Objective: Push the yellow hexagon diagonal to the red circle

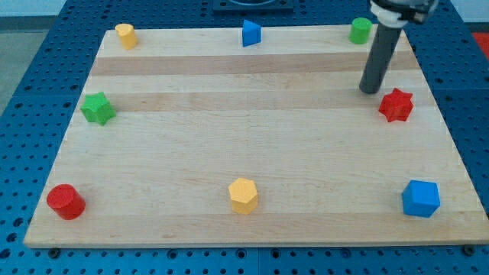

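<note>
wooden board (pixel 252 145), tip (pixel 370 90) beside red star (pixel 396 105)

A wooden worktop (pixel 252 153) lay on a blue perforated base (pixel 30 92). Taking the worktop's middle as the clock's centre, a small yellow block (pixel 125 35), its shape hard to make out, sat at about ten o'clock near the far corner. A blue triangular block (pixel 250 33) stood at twelve o'clock by the top edge. A green round block (pixel 361 30) was at about one o'clock, also by the top edge. A green star (pixel 98 108) rested at nine o'clock close to the left edge. A red star (pixel 396 105) sat at about two o'clock near the right edge, and a blue cube (pixel 421 198) lay at four o'clock by the lower right corner. All were well apart.
</note>
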Robot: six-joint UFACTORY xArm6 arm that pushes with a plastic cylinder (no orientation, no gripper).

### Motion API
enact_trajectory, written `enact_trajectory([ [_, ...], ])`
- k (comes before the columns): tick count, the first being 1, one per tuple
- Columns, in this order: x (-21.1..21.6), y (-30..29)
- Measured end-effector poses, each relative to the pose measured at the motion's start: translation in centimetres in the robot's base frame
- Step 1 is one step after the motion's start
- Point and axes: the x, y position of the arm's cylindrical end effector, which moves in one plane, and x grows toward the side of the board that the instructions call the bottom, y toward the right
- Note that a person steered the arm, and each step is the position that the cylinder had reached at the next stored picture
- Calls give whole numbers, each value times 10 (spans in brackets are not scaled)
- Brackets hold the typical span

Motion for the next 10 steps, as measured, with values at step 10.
enact_trajectory([
  [10, 169, -225],
])
